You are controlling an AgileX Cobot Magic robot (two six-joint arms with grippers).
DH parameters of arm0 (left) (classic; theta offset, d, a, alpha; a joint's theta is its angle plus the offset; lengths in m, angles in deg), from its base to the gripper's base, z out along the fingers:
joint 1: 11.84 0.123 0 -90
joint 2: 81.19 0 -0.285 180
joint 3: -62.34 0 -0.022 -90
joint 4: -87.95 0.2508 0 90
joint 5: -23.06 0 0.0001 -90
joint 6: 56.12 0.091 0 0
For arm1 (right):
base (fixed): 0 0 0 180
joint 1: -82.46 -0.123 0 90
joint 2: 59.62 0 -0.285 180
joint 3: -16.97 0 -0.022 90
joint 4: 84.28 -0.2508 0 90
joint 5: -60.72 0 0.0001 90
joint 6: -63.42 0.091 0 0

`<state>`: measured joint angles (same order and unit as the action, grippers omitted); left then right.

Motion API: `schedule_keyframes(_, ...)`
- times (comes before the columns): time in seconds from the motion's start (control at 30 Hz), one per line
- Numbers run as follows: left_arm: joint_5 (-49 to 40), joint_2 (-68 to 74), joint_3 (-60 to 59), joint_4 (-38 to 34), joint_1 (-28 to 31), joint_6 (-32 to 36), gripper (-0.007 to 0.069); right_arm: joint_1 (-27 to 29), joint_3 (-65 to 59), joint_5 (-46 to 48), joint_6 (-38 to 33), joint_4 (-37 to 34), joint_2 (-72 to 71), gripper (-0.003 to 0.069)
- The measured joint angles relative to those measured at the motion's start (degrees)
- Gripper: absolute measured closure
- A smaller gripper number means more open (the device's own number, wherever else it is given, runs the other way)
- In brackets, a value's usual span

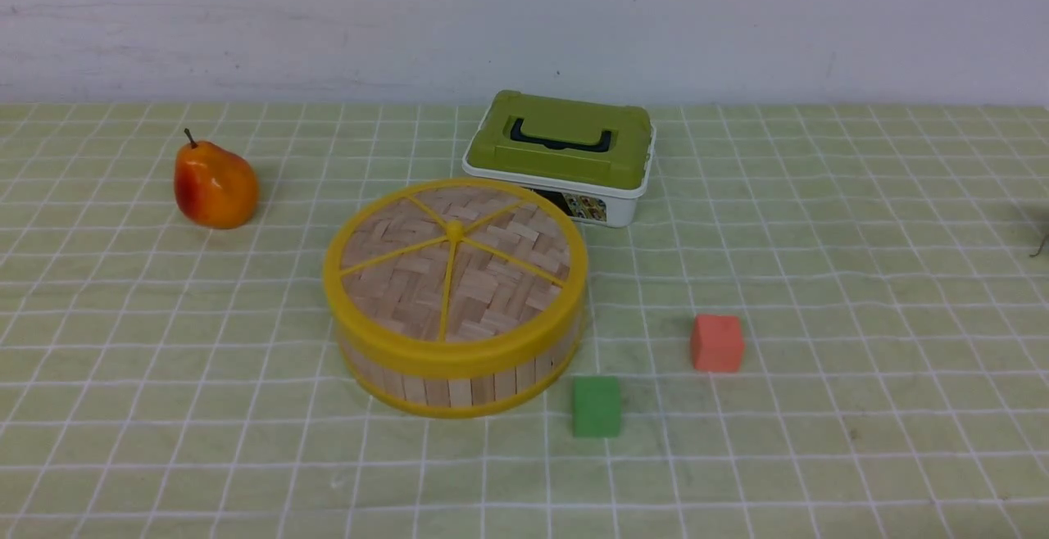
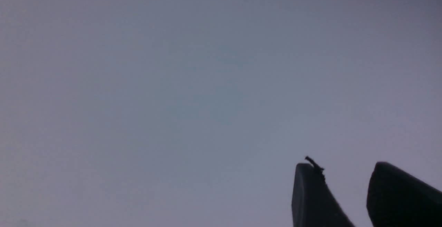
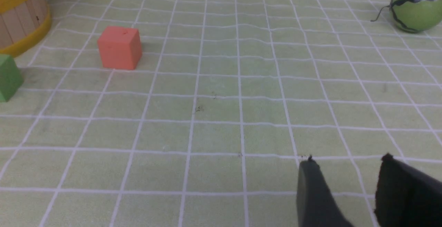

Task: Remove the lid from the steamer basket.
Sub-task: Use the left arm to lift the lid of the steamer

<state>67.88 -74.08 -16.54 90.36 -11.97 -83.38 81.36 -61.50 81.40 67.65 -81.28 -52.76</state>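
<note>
The steamer basket [image 1: 459, 383] stands in the middle of the checked cloth, its pale slat wall and yellow rims showing; part of its wall [image 3: 15, 23] appears in the right wrist view. The woven lid [image 1: 455, 256] with yellow spokes lies flat on top of it. No arm shows in the front view. My left gripper [image 2: 345, 166] is open with nothing between its fingers, facing only a blank grey surface. My right gripper [image 3: 347, 159] is open and empty too, low over the cloth, well to the right of the basket.
A white box with an olive-green lid [image 1: 561, 154] stands just behind the basket. An orange pear [image 1: 215, 185] lies far left. A green cube [image 1: 596, 406] and a red cube [image 1: 717, 342] sit right of the basket. A small green melon [image 3: 416, 4] lies far right.
</note>
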Motion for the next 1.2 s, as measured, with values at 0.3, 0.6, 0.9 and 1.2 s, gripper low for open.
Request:
schedule_keyframes(0.3, -36.2, 10.2, 21.5, 0.2, 0.0, 1.8, 0.0386, 0.0, 0.0, 0.0, 0.0, 0.0, 0.0, 0.0418)
schedule_keyframes(0.6, -58.3, 41.0, 36.8, -0.1, 0.0, 4.7, 0.0386, 0.0, 0.0, 0.0, 0.0, 0.0, 0.0, 0.0418)
schedule_keyframes(0.9, -75.1, 70.0, 55.4, -13.1, 0.0, 11.4, 0.0531, 0.0, 0.0, 0.0, 0.0, 0.0, 0.0, 0.0418)
schedule_keyframes(1.2, -93.9, 88.4, 81.5, -31.7, -3.8, 30.3, 0.0637, 0.0, 0.0, 0.0, 0.0, 0.0, 0.0, 0.0418)
